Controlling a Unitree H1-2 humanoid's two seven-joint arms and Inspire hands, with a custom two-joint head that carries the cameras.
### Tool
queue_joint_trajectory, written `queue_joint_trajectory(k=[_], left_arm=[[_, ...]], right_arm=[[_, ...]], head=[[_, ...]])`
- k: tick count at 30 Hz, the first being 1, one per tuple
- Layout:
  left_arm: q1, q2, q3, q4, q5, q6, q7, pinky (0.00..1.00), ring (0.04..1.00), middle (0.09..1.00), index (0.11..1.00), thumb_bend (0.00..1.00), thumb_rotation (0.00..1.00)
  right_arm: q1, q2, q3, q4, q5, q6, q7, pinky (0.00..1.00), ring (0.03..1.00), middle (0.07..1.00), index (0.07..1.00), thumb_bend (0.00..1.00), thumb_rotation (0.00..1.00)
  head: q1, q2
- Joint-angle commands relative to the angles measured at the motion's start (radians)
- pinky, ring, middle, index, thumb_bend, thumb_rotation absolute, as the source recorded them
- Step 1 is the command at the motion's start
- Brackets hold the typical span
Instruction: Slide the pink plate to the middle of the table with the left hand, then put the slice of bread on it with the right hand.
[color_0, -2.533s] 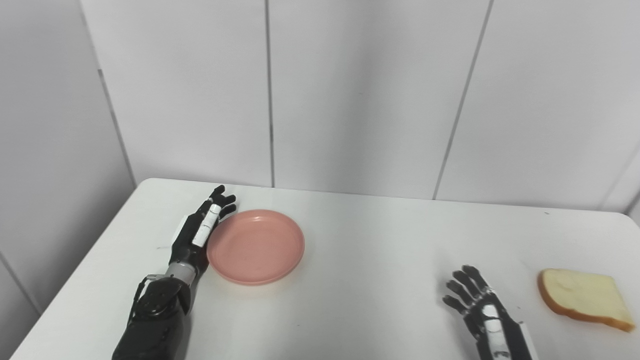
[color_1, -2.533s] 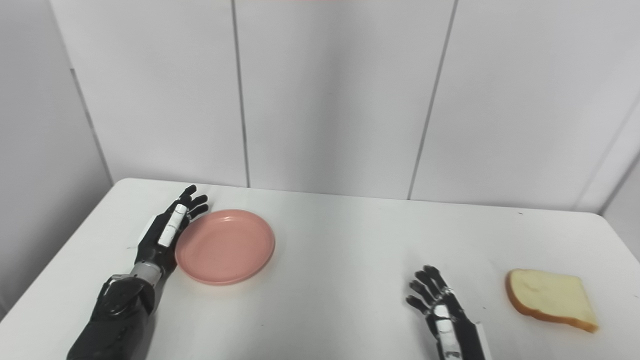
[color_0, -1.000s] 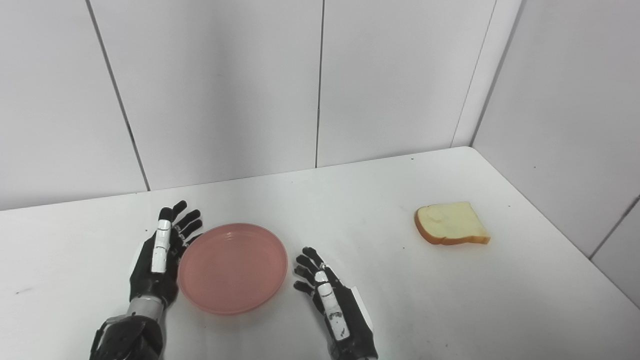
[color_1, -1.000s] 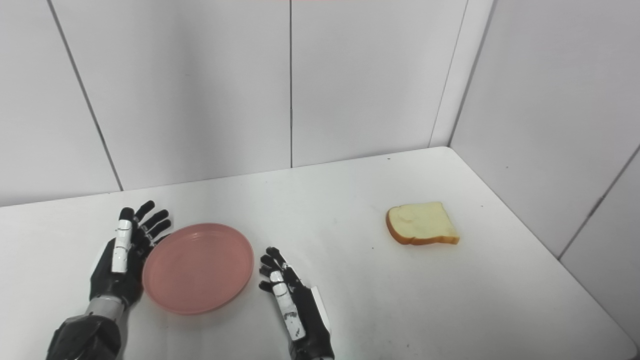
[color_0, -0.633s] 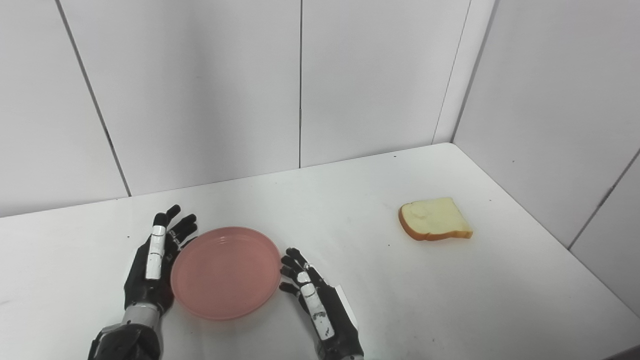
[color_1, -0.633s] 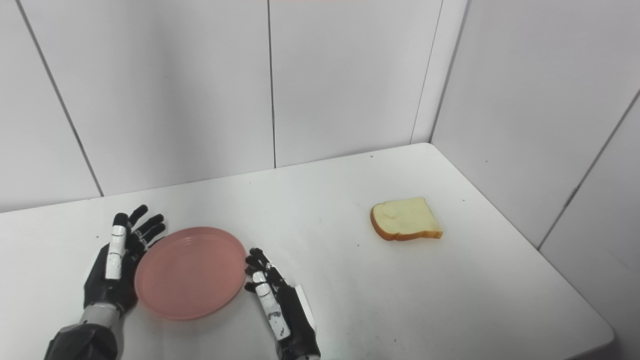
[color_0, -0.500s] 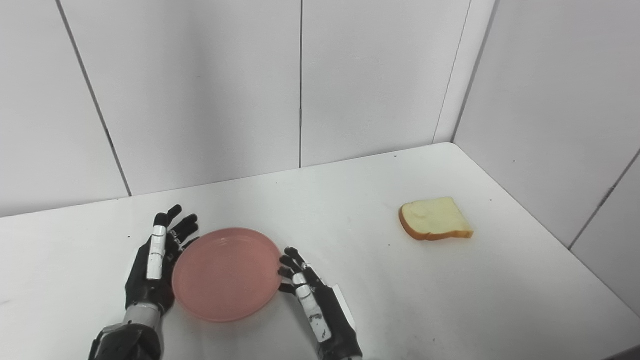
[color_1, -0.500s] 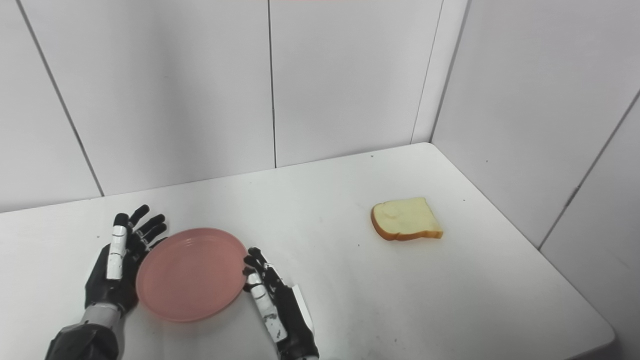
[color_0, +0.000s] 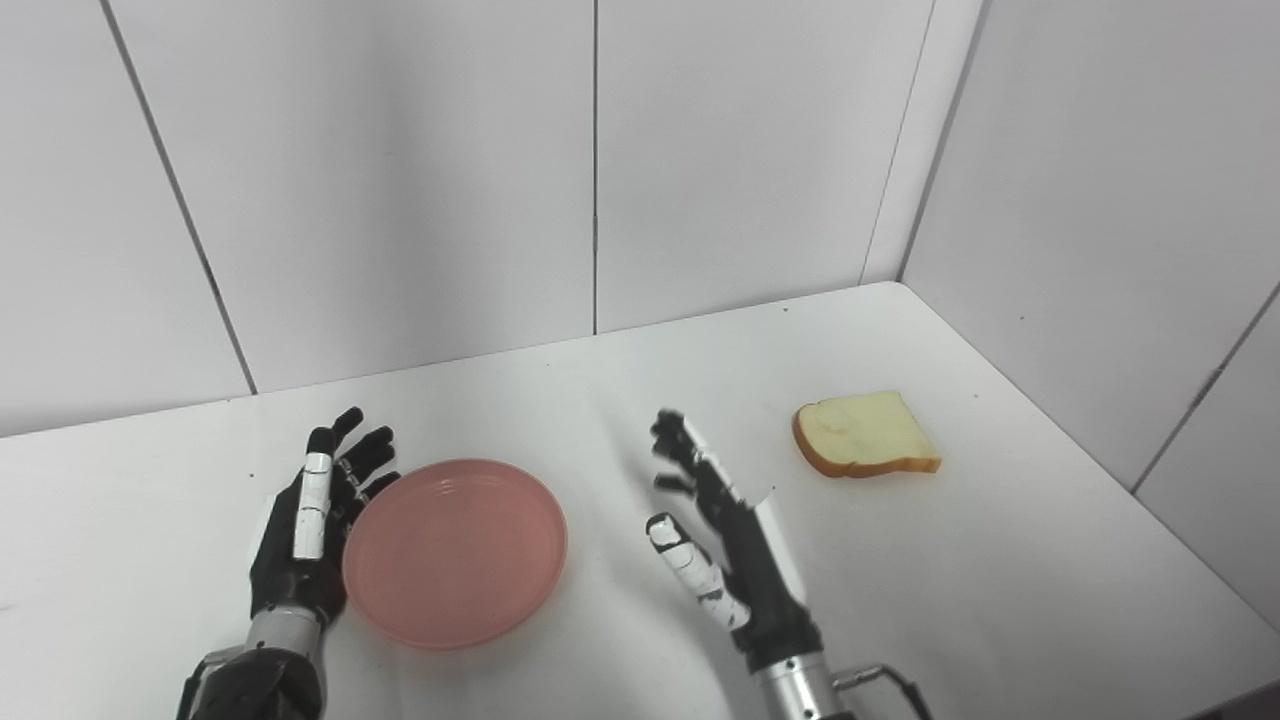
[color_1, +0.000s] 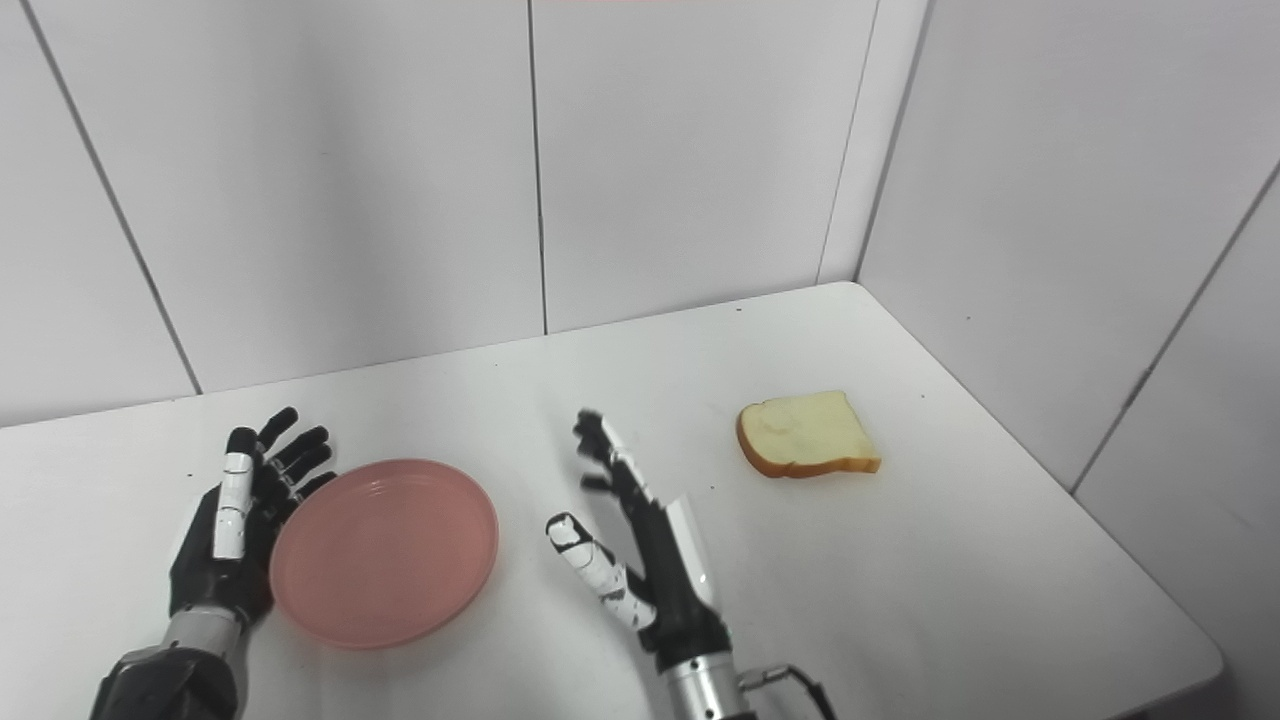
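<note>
The pink plate lies flat on the white table, left of the middle of the picture. My left hand rests open on edge against the plate's left rim, fingers spread and pointing away from me. My right hand is raised above the table to the right of the plate, open, fingers pointing to the back and left, past the left of the slice of bread. The bread lies flat near the table's right edge, a hand's length to the right of my right fingertips. Nothing is in either hand.
White panelled walls close the table at the back and on the right. The table's right edge runs diagonally close behind the bread.
My right hand has left the plate's right rim, risen and swung to the right toward the bread. The plate and left hand have stayed put since half a second ago.
</note>
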Motion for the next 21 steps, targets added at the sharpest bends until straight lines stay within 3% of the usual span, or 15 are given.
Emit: queue_joint_trajectory(k=[1, 5, 9, 14, 17, 19, 21], left_arm=[[0.018, 0.003, -0.003, 0.05, 0.011, 0.027, 0.007, 0.78, 0.849, 0.792, 0.855, 0.81, 0.87], [0.022, 0.003, -0.009, 0.043, 0.014, 0.021, 0.003, 0.78, 0.85, 0.798, 0.862, 0.79, 0.87], [0.027, 0.003, -0.013, 0.029, 0.016, 0.03, 0.0, 0.78, 0.853, 0.819, 0.869, 0.78, 0.87], [0.026, 0.001, -0.01, 0.032, 0.017, 0.031, 0.001, 0.77, 0.841, 0.807, 0.866, 0.78, 0.87], [0.024, -0.001, -0.007, 0.04, 0.014, 0.029, -0.002, 0.79, 0.84, 0.804, 0.865, 0.77, 0.86], [0.024, -0.002, -0.007, 0.041, 0.016, 0.031, -0.002, 0.79, 0.839, 0.803, 0.866, 0.77, 0.87], [0.025, -0.003, -0.008, 0.04, 0.018, 0.032, -0.001, 0.79, 0.841, 0.803, 0.871, 0.77, 0.87]], right_arm=[[-0.059, -0.044, -0.036, -0.085, 0.011, 0.055, 0.026, 0.8, 0.903, 0.924, 0.956, 0.86, 0.97], [-0.137, -0.133, -0.112, -0.15, 0.017, 0.168, 0.07, 0.76, 0.883, 0.912, 0.945, 0.87, 0.95], [-0.194, -0.233, -0.15, -0.172, 0.015, 0.274, 0.129, 0.77, 0.882, 0.905, 0.929, 0.92, 0.91], [-0.243, -0.356, -0.158, -0.15, -0.064, 0.327, 0.182, 0.85, 0.885, 0.9, 0.913, 0.93, 0.83], [-0.269, -0.477, -0.15, -0.146, -0.157, 0.385, 0.262, 0.84, 0.892, 0.905, 0.925, 0.96, 0.87], [-0.286, -0.561, -0.135, -0.128, -0.193, 0.4, 0.325, 0.76, 0.889, 0.923, 0.926, 0.98, 0.84], [-0.305, -0.638, -0.111, -0.108, -0.228, 0.421, 0.4, 0.74, 0.878, 0.907, 0.915, 1.0, 0.76]], head=[[0.0, 0.001], [0.002, -0.005], [0.004, -0.007], [0.003, -0.012], [0.005, -0.015], [0.008, -0.016], [0.008, -0.016]])
